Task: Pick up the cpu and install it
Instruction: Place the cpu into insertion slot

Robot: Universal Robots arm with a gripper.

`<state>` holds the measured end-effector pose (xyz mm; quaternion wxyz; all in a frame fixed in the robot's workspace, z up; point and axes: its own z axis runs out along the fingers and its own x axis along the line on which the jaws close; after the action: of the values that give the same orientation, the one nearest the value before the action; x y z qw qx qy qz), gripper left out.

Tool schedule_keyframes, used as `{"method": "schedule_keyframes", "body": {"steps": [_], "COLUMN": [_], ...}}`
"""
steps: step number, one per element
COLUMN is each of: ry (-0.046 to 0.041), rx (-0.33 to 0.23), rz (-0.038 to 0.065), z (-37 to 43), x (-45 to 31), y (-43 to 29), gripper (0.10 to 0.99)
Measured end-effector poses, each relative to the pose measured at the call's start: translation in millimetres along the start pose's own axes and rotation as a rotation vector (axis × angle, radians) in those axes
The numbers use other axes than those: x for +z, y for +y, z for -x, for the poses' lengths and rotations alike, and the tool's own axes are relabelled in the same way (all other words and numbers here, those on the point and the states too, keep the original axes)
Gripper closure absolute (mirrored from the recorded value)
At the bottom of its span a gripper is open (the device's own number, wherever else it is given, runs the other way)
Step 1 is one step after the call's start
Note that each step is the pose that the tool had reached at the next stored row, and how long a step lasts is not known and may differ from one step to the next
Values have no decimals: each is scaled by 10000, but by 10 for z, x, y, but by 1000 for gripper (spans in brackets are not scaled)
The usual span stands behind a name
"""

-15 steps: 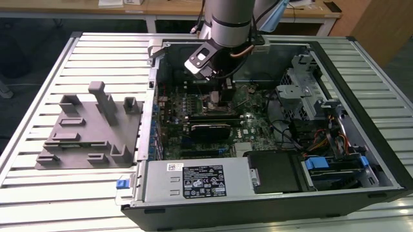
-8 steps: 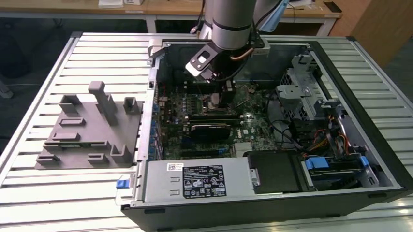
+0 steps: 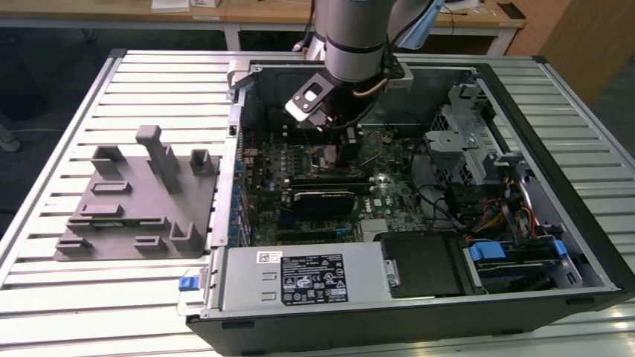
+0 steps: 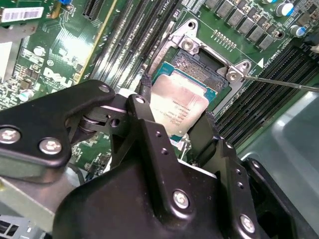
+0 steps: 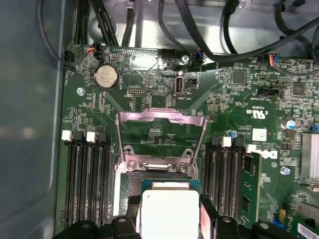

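Pinching the small square silver-topped cpu (image 4: 179, 107) by opposite edges, the black gripper (image 4: 177, 108) holds it at the open metal-framed socket (image 4: 197, 64); small print marks its lid. The first wrist view adds the socket's raised metal frame (image 5: 162, 118).

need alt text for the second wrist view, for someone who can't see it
The black hand grips the cpu by two opposite edges, right at the metal-framed socket on a green motherboard. A thin wire lever sticks out beside the socket, and rows of dark memory slots run on both sides.
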<state>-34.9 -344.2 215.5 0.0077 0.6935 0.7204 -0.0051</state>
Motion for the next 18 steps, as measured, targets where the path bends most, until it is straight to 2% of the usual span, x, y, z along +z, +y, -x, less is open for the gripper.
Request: {"method": "schedule_keyframes", "body": {"steps": [5,18], "ry": [2,-18], "rx": [-3,-4], "rz": [1,-1], "z": [-43,-52], "x": [47,149], "y": [-7,-10], "gripper": [541,541]}}
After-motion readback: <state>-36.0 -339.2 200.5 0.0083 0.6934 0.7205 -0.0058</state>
